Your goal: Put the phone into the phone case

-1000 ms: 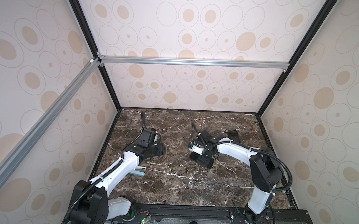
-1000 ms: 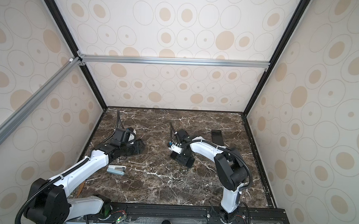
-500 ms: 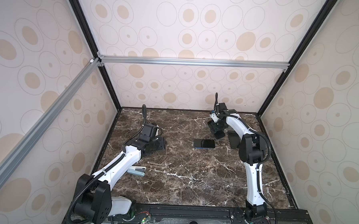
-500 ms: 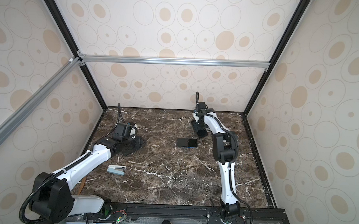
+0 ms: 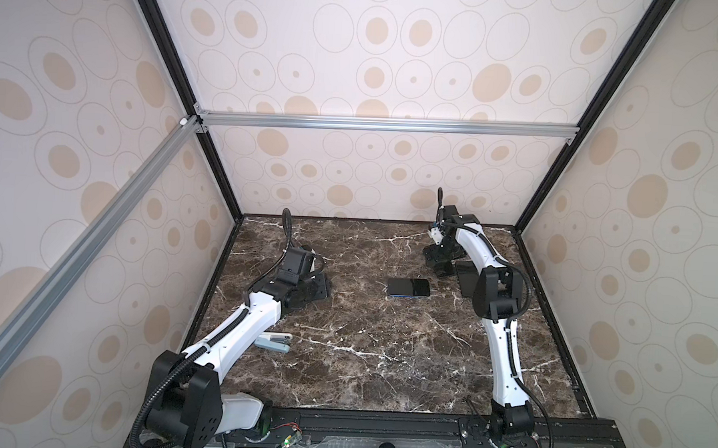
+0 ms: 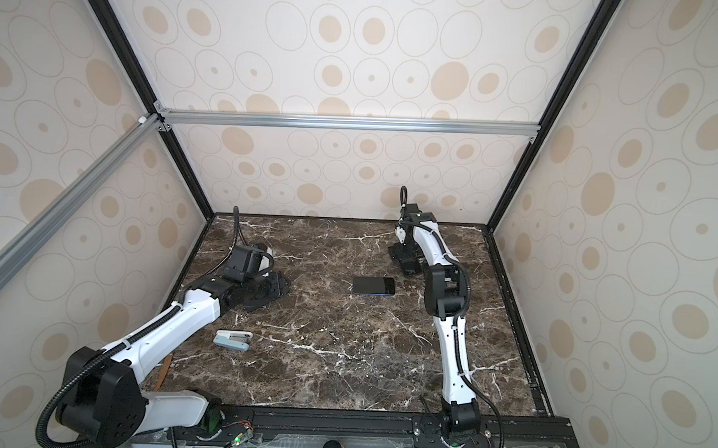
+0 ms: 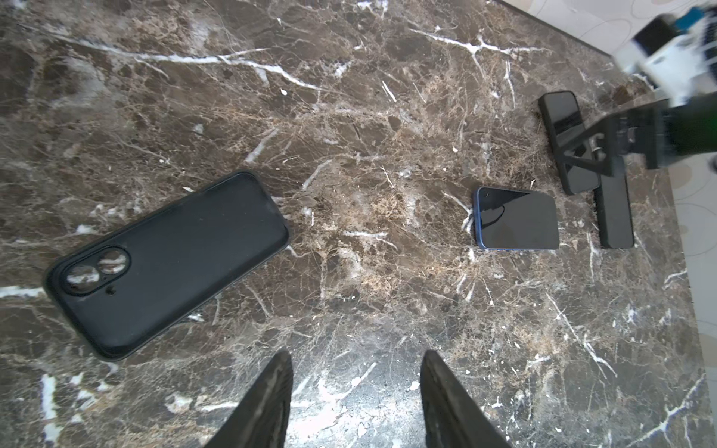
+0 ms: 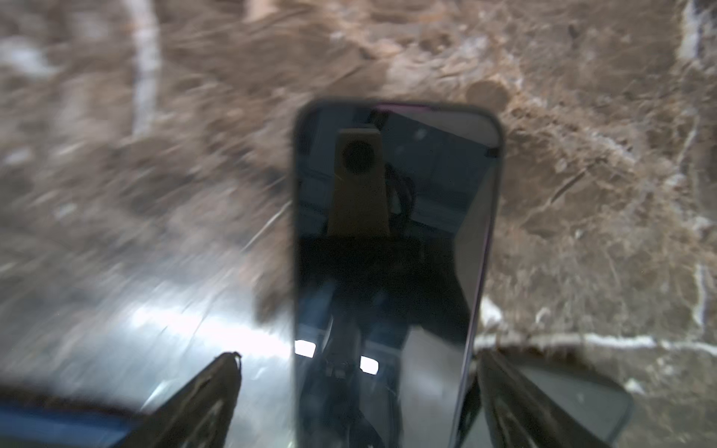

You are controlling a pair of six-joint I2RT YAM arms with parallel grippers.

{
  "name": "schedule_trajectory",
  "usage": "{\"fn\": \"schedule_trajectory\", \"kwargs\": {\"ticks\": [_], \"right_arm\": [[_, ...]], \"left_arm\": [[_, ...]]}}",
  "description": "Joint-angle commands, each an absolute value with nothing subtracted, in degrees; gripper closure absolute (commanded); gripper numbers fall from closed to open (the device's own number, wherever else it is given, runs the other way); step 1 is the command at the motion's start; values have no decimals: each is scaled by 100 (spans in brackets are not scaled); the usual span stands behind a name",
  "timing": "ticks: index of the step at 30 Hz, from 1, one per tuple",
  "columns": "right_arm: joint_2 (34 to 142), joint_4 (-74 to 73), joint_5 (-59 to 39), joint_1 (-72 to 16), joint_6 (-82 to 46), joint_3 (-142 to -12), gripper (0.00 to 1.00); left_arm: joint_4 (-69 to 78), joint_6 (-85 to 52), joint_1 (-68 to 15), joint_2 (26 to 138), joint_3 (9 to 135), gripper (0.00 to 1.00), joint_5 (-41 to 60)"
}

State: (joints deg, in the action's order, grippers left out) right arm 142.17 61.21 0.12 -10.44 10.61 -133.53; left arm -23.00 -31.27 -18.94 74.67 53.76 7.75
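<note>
Plainly, glossy blue-edged phone (image 7: 518, 221), matte black case (image 7: 167, 263); left claw (image 7: 355, 353), right claw (image 8: 357, 353) agape, empty.

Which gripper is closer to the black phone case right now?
Left. The left gripper hovers just beside the phone case, not touching it. The right gripper is across the table, over a dark phone toward the far right.

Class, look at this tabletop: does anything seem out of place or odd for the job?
Yes. A pale blue stapler lies beside the left arm, unrelated to the job. Besides the blue-edged phone mid-table, a second dark phone lies under the open right gripper, so which suits the phone case is unclear.
</note>
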Motion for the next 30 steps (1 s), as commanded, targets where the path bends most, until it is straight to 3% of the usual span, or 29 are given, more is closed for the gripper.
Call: {"fn": "schedule_trajectory", "kwargs": {"ticks": [1,9,30], "right_arm": [[13247,6099,-210,-1354,1664,-12883,2],[12508,5907,-738,-2157,4037,-11005,1],[13613,6250,-203,-2526,4042,-11483,2]], "left_arm": [[-2533,-2822,-1836,7424,5564,46,526],[-2466,-2490,-1835,7200,5521,46,519],[-2624,-2599,-1835,6636,5190,45,622]]}}
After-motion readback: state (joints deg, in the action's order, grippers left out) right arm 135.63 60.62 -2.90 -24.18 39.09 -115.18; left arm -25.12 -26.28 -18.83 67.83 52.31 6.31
